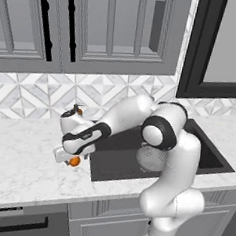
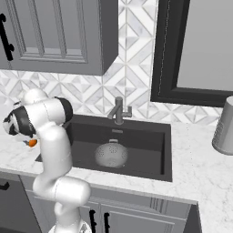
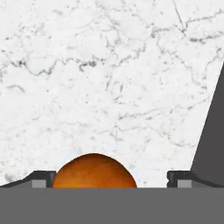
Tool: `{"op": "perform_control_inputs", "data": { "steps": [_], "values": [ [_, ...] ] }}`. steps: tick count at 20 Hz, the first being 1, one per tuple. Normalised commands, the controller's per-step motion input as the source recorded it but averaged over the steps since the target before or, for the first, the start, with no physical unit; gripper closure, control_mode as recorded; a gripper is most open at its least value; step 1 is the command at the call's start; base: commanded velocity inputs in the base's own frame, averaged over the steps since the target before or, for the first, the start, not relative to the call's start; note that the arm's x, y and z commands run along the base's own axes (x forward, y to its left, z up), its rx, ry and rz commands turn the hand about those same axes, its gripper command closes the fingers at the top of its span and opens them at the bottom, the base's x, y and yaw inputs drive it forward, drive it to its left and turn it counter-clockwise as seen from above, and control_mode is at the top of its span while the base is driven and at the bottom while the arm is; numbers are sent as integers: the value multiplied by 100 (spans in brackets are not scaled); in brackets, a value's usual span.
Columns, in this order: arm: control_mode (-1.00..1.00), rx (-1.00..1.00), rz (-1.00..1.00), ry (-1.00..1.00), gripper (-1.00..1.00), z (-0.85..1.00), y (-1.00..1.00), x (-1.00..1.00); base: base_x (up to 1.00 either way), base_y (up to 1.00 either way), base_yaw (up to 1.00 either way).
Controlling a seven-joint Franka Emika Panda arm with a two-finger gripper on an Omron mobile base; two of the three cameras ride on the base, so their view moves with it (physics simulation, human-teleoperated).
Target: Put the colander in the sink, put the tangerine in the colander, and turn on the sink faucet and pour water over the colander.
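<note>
The colander (image 2: 111, 154) sits upright on the floor of the dark sink (image 2: 150, 136); in the left base view the colander (image 1: 148, 158) is partly hidden behind my arm. The small orange tangerine (image 1: 75, 161) lies on the marble counter just left of the sink (image 1: 214, 158). My gripper (image 1: 69, 158) is down over the fruit and open. In the hand view the tangerine (image 3: 94, 170) lies between the two fingertips (image 3: 43, 178), nearer the left one, with a gap only on the right. The sink faucet (image 2: 119, 110) stands behind the basin, spout over it.
The white marble counter (image 1: 22, 152) stretches left of the sink, and its dark rim (image 3: 212, 144) runs at the right of the hand view. A grey canister (image 2: 224, 126) stands on the counter far right. Grey wall cabinets (image 1: 87, 27) hang above, with a dark-framed window (image 2: 200, 50) behind the sink.
</note>
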Motion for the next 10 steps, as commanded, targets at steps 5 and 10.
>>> {"op": "perform_control_inputs", "data": {
  "steps": [5,10],
  "values": [
    [-100,0,8,4,-100,-33,9,-1,0,0,0],
    [-100,0,1,1,-100,-18,0,-6,0,0,0]
  ]
}}
